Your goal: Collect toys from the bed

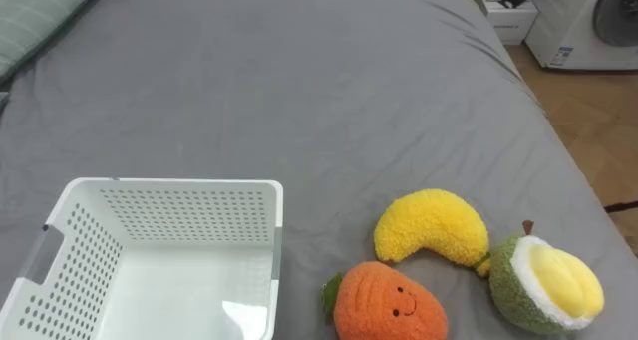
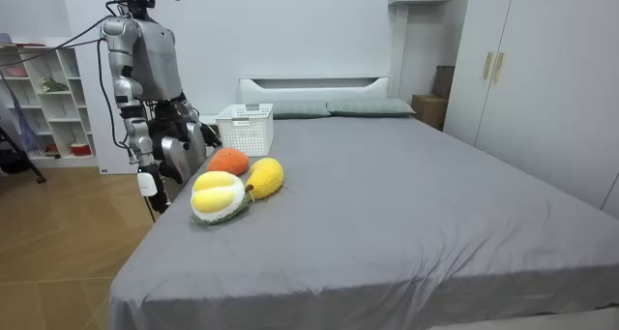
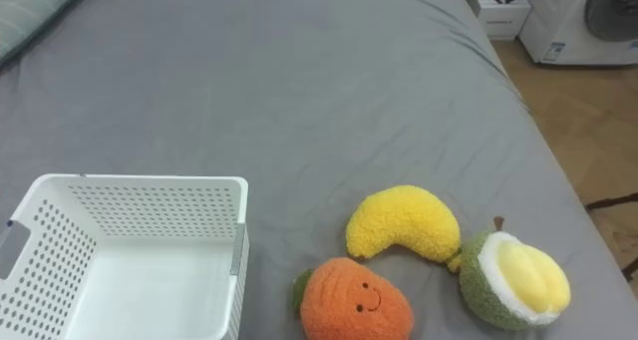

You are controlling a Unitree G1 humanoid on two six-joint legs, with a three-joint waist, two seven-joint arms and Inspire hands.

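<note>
Orange carrot plush (image 1: 389,305) lies on the grey bed (image 1: 299,91) just right of the empty white basket (image 1: 174,195), probably the easiest first grasp; right hand (image 2: 147,181) and left hand (image 2: 191,136) hang at the bedside, the right open and empty, the left's grip impossible to tell.

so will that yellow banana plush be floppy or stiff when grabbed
The yellow banana plush looks fuzzy and stuffed, so it will probably squash and feel light for its size. Its curved body lies flat on the bed sheet, so it seems unlikely to roll. The pile should grip rather than slip.
</note>
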